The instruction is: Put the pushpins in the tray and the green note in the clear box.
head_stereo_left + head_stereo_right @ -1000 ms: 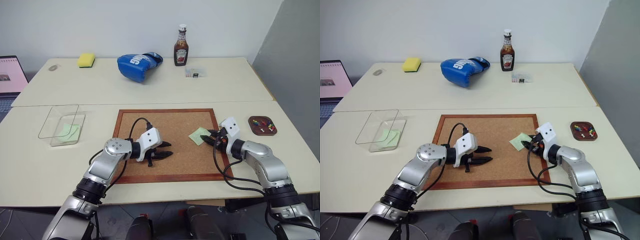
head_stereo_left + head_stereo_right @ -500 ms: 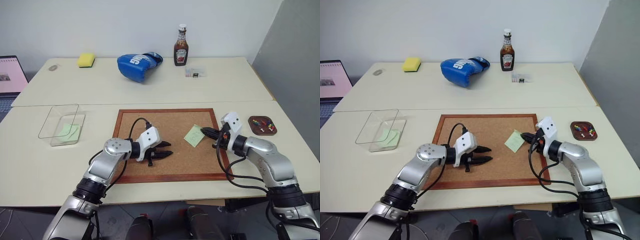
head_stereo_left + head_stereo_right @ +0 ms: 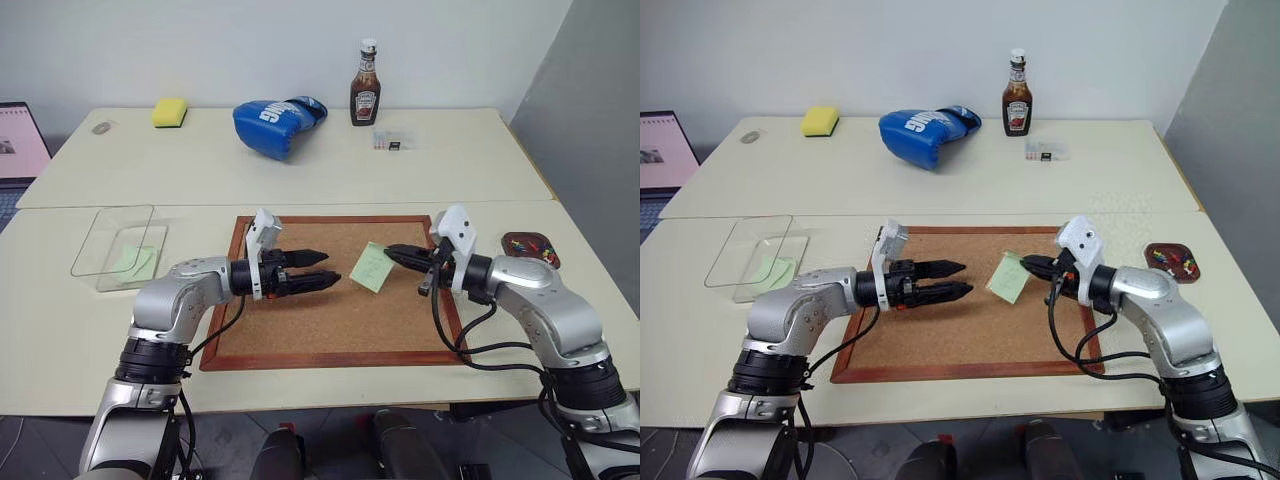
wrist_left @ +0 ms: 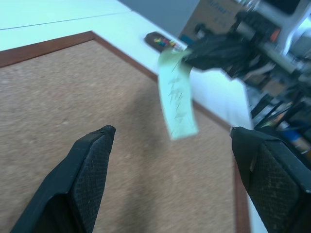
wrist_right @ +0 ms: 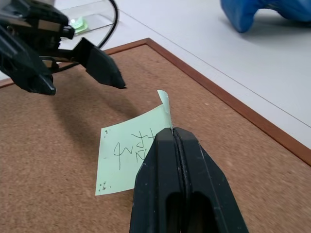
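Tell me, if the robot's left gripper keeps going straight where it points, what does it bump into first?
Probably the green note hanging from the shut right gripper. The open left gripper points at it over the cork board.

A cork board (image 3: 340, 300) with a rough, grainy, matt face sits in a smooth reddish wood frame. The green note (image 5: 131, 148) is thin matt paper with pen scribble. The clear box (image 3: 118, 245) is glossy see-through plastic. The left gripper (image 4: 180, 145) has matt black fingers (image 4: 87, 170) with finely textured pads. The surface (image 3: 300, 180) is smooth, matt cream.
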Robot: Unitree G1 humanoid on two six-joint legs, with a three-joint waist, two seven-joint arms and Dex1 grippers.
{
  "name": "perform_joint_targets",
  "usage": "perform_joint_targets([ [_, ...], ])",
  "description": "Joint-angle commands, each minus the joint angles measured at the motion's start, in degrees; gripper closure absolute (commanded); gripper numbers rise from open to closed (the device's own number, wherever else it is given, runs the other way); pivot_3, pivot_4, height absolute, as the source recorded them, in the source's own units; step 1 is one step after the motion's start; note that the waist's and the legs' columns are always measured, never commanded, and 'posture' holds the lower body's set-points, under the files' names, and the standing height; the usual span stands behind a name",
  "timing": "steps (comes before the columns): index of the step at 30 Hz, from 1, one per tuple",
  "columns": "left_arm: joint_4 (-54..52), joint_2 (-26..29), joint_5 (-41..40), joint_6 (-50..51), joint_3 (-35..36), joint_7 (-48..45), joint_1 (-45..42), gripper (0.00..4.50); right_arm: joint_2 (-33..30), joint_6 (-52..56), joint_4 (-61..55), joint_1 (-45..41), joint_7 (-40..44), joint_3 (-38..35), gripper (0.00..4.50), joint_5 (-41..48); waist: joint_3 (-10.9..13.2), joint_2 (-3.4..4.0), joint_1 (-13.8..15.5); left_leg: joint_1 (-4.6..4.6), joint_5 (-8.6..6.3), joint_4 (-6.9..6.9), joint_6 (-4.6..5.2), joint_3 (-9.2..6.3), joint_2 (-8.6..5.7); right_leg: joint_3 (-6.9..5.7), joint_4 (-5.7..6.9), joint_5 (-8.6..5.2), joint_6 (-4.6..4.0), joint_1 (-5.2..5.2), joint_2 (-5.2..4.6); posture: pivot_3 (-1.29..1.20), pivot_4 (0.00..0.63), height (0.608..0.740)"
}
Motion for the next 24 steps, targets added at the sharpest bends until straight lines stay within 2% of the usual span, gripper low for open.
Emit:
perform_joint_targets([
  [1, -1.9, -2.3, -3.5, 1.9, 1.4, 1.4, -2.8, 0.51, 1.5, 0.6, -4.5, -2.5, 0.0, 1.0, 4.50, 1.5, 0.0, 0.00, 0.0, 0.00, 0.00, 0.02, 0.00, 0.00, 0.00, 0.00, 0.01, 0.00, 0.00, 0.00, 0.00, 0.00, 0.150, 0.740],
  [6, -2.5, -2.5, -2.7, 1.5, -0.7, 0.9, -2.3, 0.51, 2.8, 1.8, -6.0, -3.3, -0.4, 1.6, 4.50, 2.0, 0.0, 0.00, 0.0, 0.06, 0.01, 0.02, -0.01, -0.03, 0.00, -0.02, 0.05, 0.00, 0.00, 0.02, 0.00, 0.00, 0.150, 0.740],
  [13, -3.5, -2.3, -2.7, 1.2, -2.3, 0.6, -0.5, 1.67, 3.4, 2.6, -7.1, -3.5, -0.6, 1.6, 4.50, 2.4, 0.0, 0.00, 0.0, 0.03, 0.00, 0.01, -0.01, -0.05, 0.00, -0.03, 0.04, 0.00, 0.00, 0.02, 0.00, 0.00, 0.150, 0.740],
  [24, -3.1, -3.1, -3.6, 1.1, -1.3, 2.1, -0.6, 3.74, 3.9, 3.5, -7.6, -4.1, -1.1, 1.8, 4.50, 3.4, 0.0, 0.00, 0.1, 0.04, 0.01, 0.03, -0.01, -0.04, 0.00, -0.03, 0.05, 0.00, 0.00, 0.02, 0.00, 0.00, 0.150, 0.740],
])
